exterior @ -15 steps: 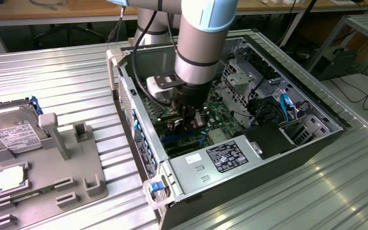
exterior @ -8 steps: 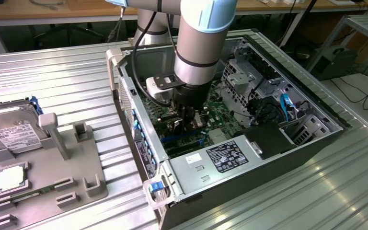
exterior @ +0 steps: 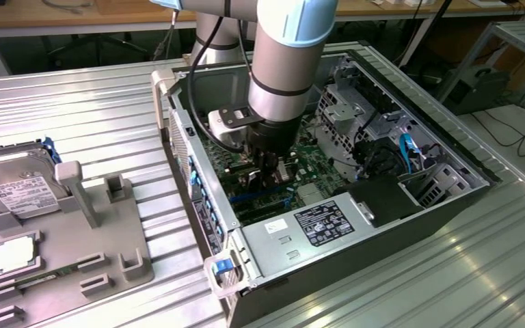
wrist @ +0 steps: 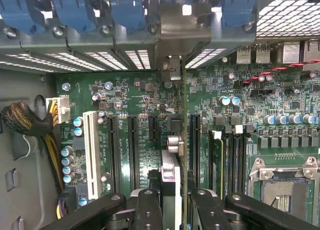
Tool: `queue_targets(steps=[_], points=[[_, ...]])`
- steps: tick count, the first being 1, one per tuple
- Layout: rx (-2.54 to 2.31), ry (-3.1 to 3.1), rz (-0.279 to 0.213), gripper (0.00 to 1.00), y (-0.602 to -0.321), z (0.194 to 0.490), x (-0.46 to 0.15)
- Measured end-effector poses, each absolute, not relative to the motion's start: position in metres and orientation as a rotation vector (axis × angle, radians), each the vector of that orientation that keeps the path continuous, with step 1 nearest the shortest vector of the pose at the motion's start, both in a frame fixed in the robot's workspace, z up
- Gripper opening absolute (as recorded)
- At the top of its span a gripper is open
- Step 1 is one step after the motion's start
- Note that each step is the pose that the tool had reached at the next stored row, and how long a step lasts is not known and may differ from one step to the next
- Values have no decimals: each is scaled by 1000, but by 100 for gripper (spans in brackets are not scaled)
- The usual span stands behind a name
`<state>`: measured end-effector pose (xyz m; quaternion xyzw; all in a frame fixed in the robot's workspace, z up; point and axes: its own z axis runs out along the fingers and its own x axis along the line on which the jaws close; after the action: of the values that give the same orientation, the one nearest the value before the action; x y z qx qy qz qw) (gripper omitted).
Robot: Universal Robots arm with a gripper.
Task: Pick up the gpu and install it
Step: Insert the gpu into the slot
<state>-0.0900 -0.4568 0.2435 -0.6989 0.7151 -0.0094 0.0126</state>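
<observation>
My gripper (exterior: 270, 171) is down inside the open computer case (exterior: 463, 164), just above the green motherboard (exterior: 313, 160). In the wrist view its two black fingers (wrist: 148, 210) sit either side of the gpu (wrist: 183, 140), so the gripper (wrist: 177, 212) is shut on it. The card stands on edge, a thin dark board with a silvery block on one face. It runs along the black expansion slots (wrist: 132, 150). Its metal end bracket (wrist: 172, 20) reaches the rear wall of the case, among the blue latches (wrist: 75, 10). Whether its connector edge sits in a slot is hidden.
Beside the case, on the exterior view's left, a grey fixture (exterior: 71, 260) holds a hard drive (exterior: 21, 191), a square chip (exterior: 14, 254) and a green memory stick (exterior: 25, 281). A power supply (exterior: 322, 222) fills the case's near corner. A white slot (wrist: 91, 155), cable bundle (wrist: 30, 125) and CPU socket (wrist: 285, 180) flank the card.
</observation>
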Motion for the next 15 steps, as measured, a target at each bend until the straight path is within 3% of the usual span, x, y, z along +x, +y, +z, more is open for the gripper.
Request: queue_targets(steps=[15], points=[[-2174, 2224, -33, 28, -455, 239, -92]])
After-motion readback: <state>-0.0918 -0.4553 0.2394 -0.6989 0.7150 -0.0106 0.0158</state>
